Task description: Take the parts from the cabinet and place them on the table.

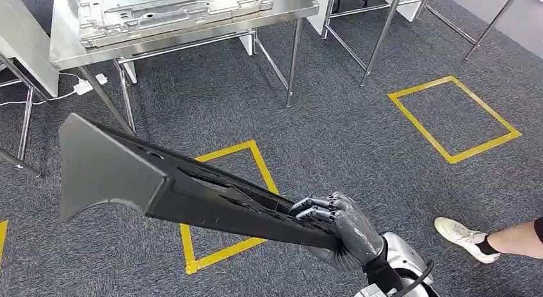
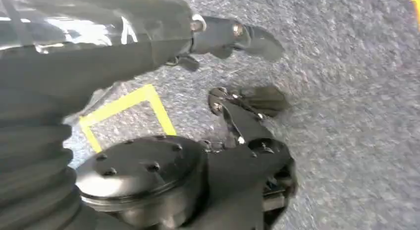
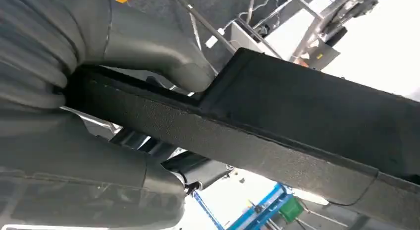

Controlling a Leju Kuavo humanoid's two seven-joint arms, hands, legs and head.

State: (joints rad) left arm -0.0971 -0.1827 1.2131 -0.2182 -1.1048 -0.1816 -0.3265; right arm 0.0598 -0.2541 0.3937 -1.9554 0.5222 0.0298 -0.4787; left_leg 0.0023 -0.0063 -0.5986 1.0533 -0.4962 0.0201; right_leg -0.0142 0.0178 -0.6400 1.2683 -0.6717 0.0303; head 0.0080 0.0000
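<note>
Right hand (image 1: 346, 230), low in the head view, fingers wrapped around one end of a long black part (image 1: 160, 182); part juts up-left over grey carpet (image 1: 358, 137), short of the steel table (image 1: 70, 47). Left hand (image 2: 237, 66) hangs, fingers apart, holding nothing.

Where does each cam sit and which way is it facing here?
Head view: high on the body, looking forward and down at carpet and steel table; right hand grips the long black part.
Left wrist view: behind the left hand, facing the carpet.
Right wrist view: behind the right hand, looking along the part.
Shared: part and right hand in head and right wrist views.
</note>
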